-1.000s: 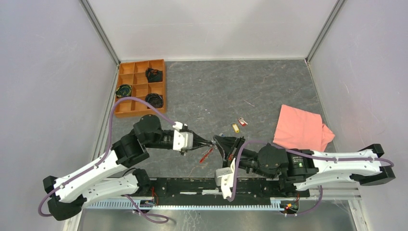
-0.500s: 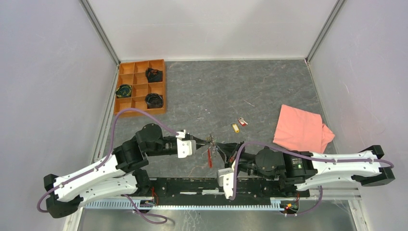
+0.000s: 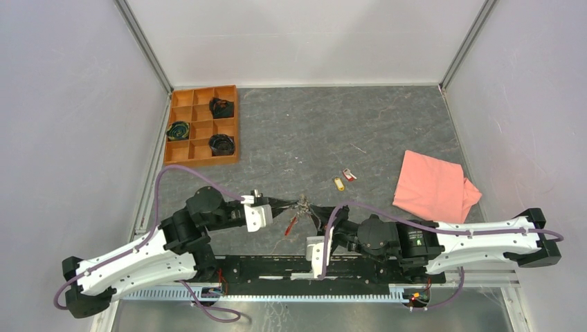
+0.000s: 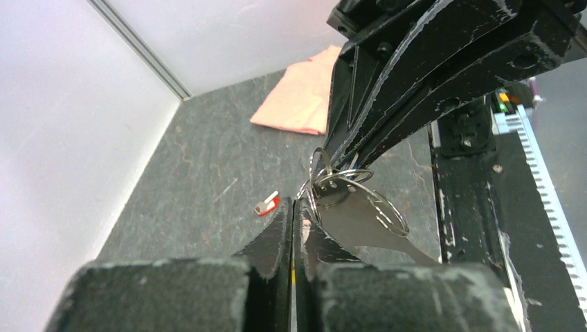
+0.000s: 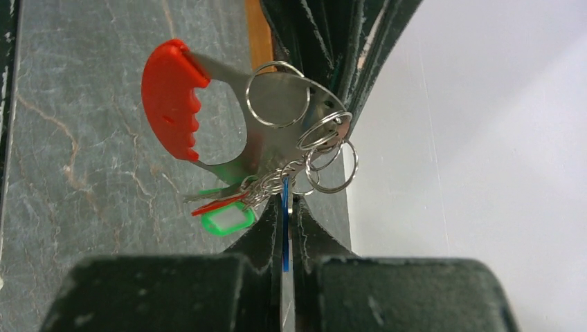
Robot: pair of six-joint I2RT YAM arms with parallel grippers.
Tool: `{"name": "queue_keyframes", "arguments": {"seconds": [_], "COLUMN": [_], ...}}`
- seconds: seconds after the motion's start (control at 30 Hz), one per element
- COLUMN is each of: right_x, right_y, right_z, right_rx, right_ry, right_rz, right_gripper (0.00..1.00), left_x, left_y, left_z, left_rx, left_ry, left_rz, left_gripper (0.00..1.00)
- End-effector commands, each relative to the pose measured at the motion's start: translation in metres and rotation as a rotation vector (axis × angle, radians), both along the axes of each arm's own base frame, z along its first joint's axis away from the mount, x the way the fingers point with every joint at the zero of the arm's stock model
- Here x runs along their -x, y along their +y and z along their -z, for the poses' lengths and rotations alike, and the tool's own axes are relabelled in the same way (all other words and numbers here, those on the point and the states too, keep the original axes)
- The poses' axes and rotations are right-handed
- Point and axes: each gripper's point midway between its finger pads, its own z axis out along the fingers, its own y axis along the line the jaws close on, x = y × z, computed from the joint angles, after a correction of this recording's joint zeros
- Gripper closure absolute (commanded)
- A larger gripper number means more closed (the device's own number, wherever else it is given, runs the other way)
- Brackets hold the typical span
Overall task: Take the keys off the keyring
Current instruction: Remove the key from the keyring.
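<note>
The keyring (image 5: 275,144), well left of the pink cloth (image 3: 432,185), is gripped by the closed left gripper (image 3: 296,203); its blue key (image 5: 284,228) is pinched by the closed right gripper (image 3: 310,207). Farther, nearer the cloth, a yellow key (image 3: 338,183) and a red key (image 3: 349,176) are seen loose

Both arms shift a little toward 9 o'clock, and the keyring's (image 3: 291,224) red strap swings from 6 to 7 o'clock.

The top camera looks steeply down from the near edge over the whole table (image 3: 291,131). The wrist cameras sight closely along their own fingers (image 4: 273,238) (facing each other); all three views share the keyring (image 5: 266,142).
</note>
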Motion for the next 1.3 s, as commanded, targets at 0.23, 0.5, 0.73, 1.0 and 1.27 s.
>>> {"name": "queue_keyframes", "arguments": {"seconds": [0.23, 0.5, 0.73, 1.0, 1.27], "right_x": [0.003, 0.016, 0.022, 0.026, 0.035], "right_y": [-0.003, -0.003, 0.001, 0.005, 0.010], "right_z": [-0.052, -0.084, -0.093, -0.105, -0.131], "right_rx": [-0.197, -0.262, -0.285, -0.324, -0.425], "right_ry": [0.025, 0.031, 0.026, 0.020, 0.022], "right_rz": [-0.013, -0.100, -0.144, -0.168, -0.222], "right_gripper": [1.00, 1.00, 1.00, 1.00, 1.00], "left_x": [0.012, 0.020, 0.030, 0.056, 0.087], "left_y": [0.008, 0.005, 0.006, 0.015, 0.034], "left_z": [-0.059, -0.068, -0.081, -0.109, -0.137], "left_rx": [0.283, 0.365, 0.467, 0.557, 0.623], "left_ry": [0.005, 0.093, 0.192, 0.256, 0.256], "left_rz": [0.034, 0.079, 0.141, 0.319, 0.465], "left_gripper": [0.98, 0.98, 0.98, 0.98, 0.98]}}
